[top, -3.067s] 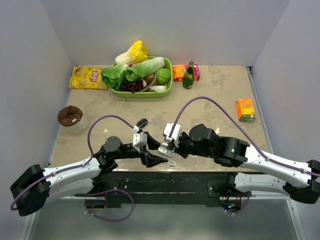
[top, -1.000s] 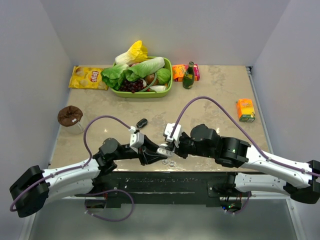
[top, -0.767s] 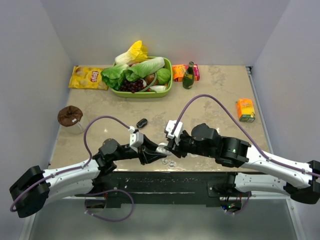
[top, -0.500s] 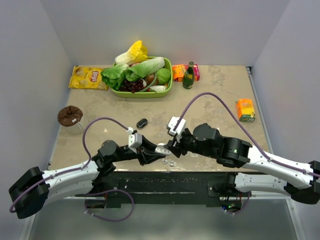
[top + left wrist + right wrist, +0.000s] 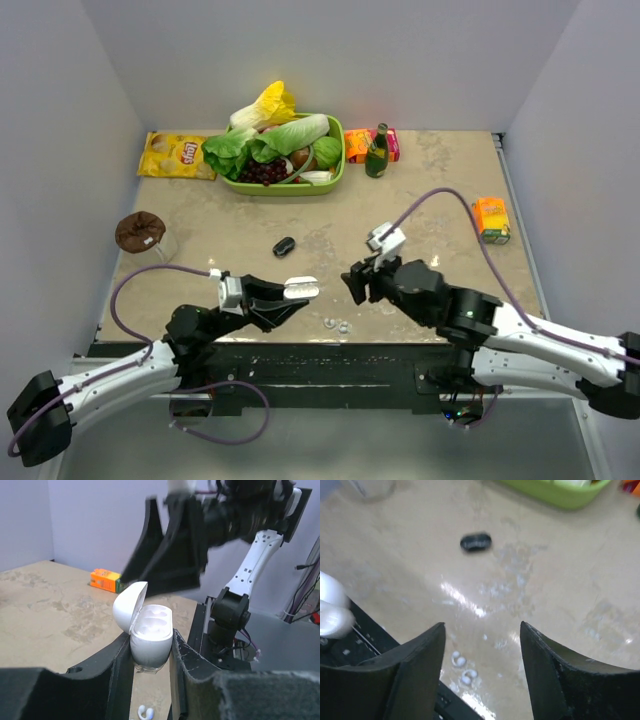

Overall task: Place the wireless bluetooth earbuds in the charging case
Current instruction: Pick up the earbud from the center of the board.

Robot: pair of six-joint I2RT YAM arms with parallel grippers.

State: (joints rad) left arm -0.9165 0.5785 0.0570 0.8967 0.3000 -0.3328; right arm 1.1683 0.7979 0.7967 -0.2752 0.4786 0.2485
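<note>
currently the left claw [image 5: 293, 297] pinches the white charging case [image 5: 301, 289] by its lower body, one finger on each side, holding it up off the worktop [image 5: 440, 190] near the front edge. in the left wrist view the charging case [image 5: 150, 636] sits upright between the fingers [image 5: 120, 665] with its lid hinged back to the left, and two pale sockets show inside. the right claw [image 5: 358, 283] hangs just to the right of the case, apart from it, with its fingers spread wide and nothing between them; its own camera shows the worktop and the earbuds through the gap of the claw [image 5: 482, 630]. the whitish earbuds [image 5: 337, 324] lie as a pair on the worktop at the front edge, below and between the two claws, touching neither; they appear again in the right wrist view [image 5: 461, 668] and at the bottom of the left wrist view [image 5: 145, 711]. a small black oval item [image 5: 284, 246] lies farther back on the worktop, well apart from the claws. at the rear are a green basket [image 5: 290, 188] of lettuce and grapes, a yellow chips bag [image 5: 178, 155] and a dark bottle [image 5: 377, 152]. an orange carton [image 5: 491, 220] stands at the right.
</note>
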